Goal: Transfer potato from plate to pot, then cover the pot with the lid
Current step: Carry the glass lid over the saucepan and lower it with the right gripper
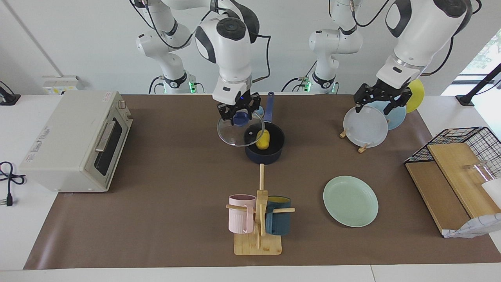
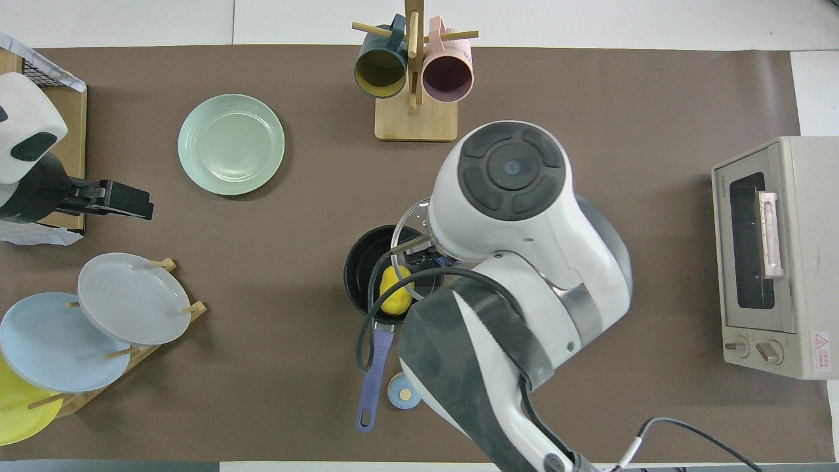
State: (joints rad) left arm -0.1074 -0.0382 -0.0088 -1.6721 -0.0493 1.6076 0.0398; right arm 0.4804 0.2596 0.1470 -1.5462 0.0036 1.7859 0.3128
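The yellow potato sits inside the dark blue pot, near the middle of the surface. The right tool is clamped on the blue knob of the glass lid. It holds the lid up in the air, tilted, over the pot's rim on the toaster oven's side. The mint-green plate is bare and lies farther from the robots than the pot. The left tool is moving high up beside the plate rack, fingers apart.
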